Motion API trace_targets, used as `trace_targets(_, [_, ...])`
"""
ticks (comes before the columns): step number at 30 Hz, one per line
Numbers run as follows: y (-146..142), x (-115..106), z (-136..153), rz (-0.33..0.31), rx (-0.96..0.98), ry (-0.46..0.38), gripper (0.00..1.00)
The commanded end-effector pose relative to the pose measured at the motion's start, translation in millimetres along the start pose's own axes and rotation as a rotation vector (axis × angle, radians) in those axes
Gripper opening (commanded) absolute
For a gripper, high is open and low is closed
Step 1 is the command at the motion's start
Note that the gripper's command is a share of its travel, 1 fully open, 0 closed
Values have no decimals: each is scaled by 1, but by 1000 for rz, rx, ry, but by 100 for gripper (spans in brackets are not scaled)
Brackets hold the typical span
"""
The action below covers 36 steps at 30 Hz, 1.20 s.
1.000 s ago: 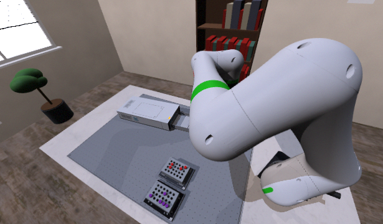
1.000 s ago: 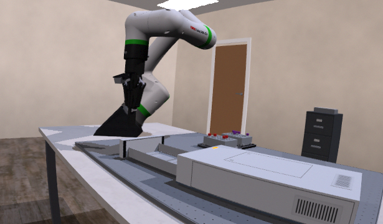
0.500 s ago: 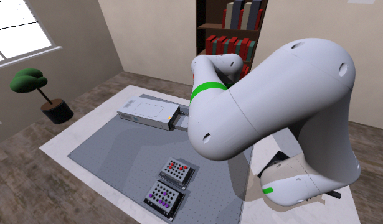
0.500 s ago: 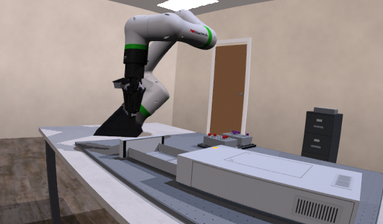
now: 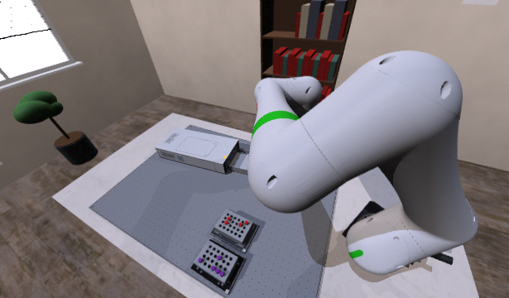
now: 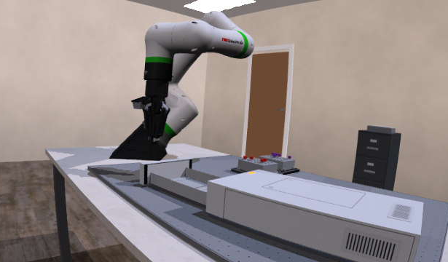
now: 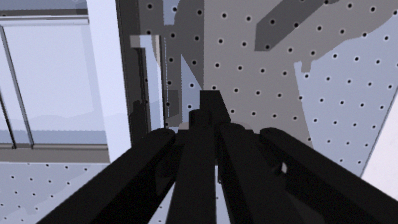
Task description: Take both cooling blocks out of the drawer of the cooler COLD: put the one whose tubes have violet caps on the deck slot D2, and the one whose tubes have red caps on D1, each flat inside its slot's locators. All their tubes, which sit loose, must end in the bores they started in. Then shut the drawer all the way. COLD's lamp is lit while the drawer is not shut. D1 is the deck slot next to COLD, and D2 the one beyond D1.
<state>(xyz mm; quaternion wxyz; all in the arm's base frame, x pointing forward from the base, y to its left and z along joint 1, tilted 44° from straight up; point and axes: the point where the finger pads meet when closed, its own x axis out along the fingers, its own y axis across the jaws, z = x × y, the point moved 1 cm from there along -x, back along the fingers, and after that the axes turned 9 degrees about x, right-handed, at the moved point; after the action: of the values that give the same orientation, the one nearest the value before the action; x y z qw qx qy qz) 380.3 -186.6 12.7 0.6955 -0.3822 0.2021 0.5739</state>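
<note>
A white robot arm (image 6: 180,38) with green bands reaches over a grey perforated deck (image 5: 163,199) on a white table (image 6: 100,204). Its black gripper (image 6: 155,137) points straight down above the outer end of the drawer (image 6: 173,178), fingers pressed together with nothing between them. In the wrist view the closed fingers fill the lower frame, with the drawer's front panel (image 7: 102,75) below and to the left.

The cooler (image 6: 315,207), a long pale box, lies on the deck. Its drawer stands pulled out, and no blocks show inside it. A small orange lamp (image 6: 251,173) glows on the cooler's top near the drawer opening.

Both cooling blocks sit on the deck, well apart from the cooler, side by side and almost touching. The red block (image 5: 236,227), carrying red-capped tubes, is the one nearer the cooler. The violet block (image 5: 217,262), carrying violet-capped tubes, lies just beyond it. Each rests flat on a dark slot frame.

Around the table are a bookshelf (image 5: 266,41), a potted plant (image 5: 74,145), a brown door (image 6: 267,105) and a dark filing cabinet (image 6: 376,158).
</note>
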Motion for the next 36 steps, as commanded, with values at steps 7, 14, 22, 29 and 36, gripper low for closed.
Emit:
trace_targets(7, [0,8,0,-1,0,1,10])
trace_targets(14, [0,17,0,-1,0,1,10])
trace_targets(22, [0,26,0,-1,0,1,10])
trace_targets(29, [0,34,0,-1,0,1,10])
trace_targets(36, [0,44,0,-1,0,1,10])
